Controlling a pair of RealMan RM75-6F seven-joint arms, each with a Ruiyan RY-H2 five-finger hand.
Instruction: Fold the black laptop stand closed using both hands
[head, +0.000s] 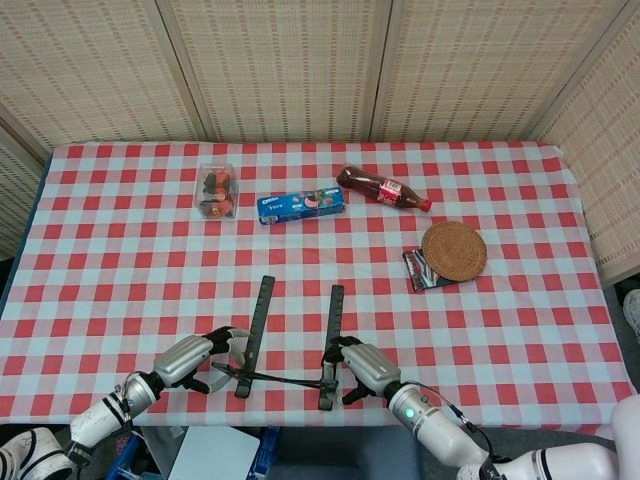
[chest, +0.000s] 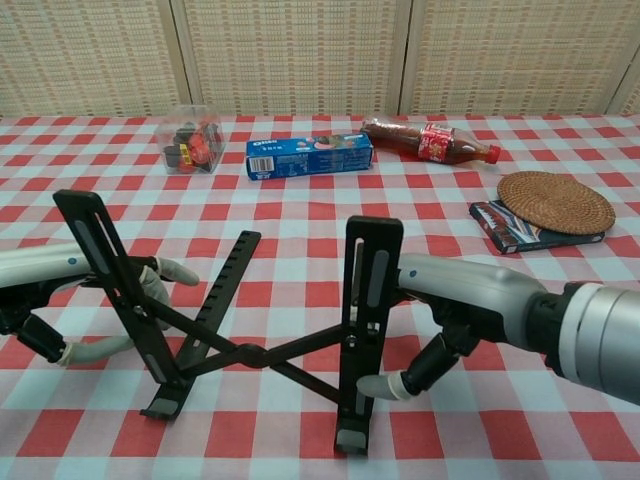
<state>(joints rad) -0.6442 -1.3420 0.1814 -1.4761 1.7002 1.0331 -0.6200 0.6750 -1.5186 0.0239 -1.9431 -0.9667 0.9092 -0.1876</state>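
The black laptop stand (head: 290, 352) stands open near the table's front edge, its two slotted arms raised and joined by crossed bars (chest: 250, 355). My left hand (head: 195, 358) wraps the left arm (chest: 100, 255); one finger shows behind it and the thumb (chest: 90, 350) curls below in the chest view. My right hand (head: 362, 368) clasps the right arm (chest: 368, 290) from its outer side, with the thumb (chest: 390, 384) touching the arm low down and the other fingers hidden behind it.
Farther back lie a clear box of small items (head: 217, 190), a blue cookie box (head: 303, 206) and a red-labelled bottle (head: 383, 188) on its side. A woven coaster (head: 454, 250) rests on a dark packet (head: 418, 272) at the right.
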